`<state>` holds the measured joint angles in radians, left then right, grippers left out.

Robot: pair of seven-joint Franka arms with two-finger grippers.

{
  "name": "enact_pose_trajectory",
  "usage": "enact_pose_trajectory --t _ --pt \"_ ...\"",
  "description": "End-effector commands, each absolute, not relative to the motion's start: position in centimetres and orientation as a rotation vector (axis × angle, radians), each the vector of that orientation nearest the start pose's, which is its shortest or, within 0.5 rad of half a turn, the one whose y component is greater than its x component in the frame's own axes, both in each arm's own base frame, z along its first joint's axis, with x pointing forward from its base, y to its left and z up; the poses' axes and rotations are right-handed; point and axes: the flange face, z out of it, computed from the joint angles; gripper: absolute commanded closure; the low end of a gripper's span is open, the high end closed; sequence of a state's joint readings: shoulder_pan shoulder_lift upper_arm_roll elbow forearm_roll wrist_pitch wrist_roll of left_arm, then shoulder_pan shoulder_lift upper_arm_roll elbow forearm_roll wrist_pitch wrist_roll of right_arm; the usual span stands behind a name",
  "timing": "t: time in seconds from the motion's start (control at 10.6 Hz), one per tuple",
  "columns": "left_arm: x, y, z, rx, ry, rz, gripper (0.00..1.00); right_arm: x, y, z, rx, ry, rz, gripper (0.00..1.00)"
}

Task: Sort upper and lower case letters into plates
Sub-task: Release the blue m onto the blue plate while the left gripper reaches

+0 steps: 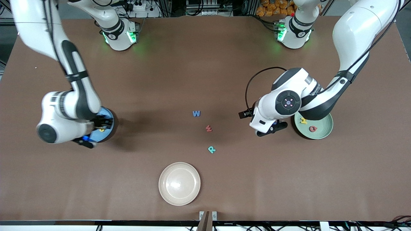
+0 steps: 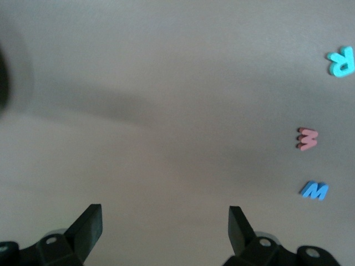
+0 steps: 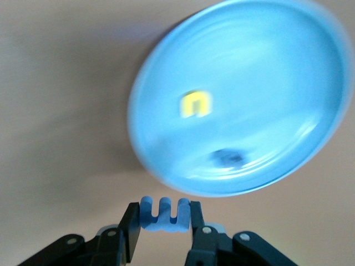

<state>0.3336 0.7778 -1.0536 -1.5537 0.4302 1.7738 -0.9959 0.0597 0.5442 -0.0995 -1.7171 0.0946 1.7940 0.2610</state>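
The right pincer point(image 3: 163, 221) clamps a blue foam letter point(image 3: 165, 214) at the rim of the blue plate point(image 3: 266, 83); released early, the letter could land on the bench point(image 1: 205, 64). The left pincer point(image 2: 165, 227) waits, spread empty, beside the green plate point(image 1: 322, 128).

Two glossy white arms with black joint bands and black cables; green lights are glowing at both bases; each tool is showing black fingers.
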Motion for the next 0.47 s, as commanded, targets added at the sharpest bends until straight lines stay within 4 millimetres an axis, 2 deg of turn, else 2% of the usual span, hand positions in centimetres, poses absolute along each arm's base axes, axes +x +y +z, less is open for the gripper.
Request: enact_pose_trajectory --t 0.0,0.09,0.19,0.28,0.38 --pt "58.3 -31.9 34.6 -3.163 -0.230 0.479 0.00 61.3 -3.4 24.3 -3.044 0.369 0.732 0.72" --pt "57.9 -33.0 33.6 -3.147 -0.215 0.465 0.00 61.2 -3.9 24.1 -3.037 0.352 0.737 0.72" --pt "58.2 -33.9 33.6 -3.147 -0.213 0.442 0.00 61.2 -3.8 24.0 -3.037 0.352 0.737 0.69" --pt "57.8 -35.9 33.5 -3.144 -0.184 0.416 0.00 61.2 -3.8 24.0 -3.037 0.352 0.737 0.52" --pt "57.5 -38.0 32.7 -3.123 -0.171 0.374 0.00 61.2 -3.8 24.0 -3.037 0.352 0.740 0.22"
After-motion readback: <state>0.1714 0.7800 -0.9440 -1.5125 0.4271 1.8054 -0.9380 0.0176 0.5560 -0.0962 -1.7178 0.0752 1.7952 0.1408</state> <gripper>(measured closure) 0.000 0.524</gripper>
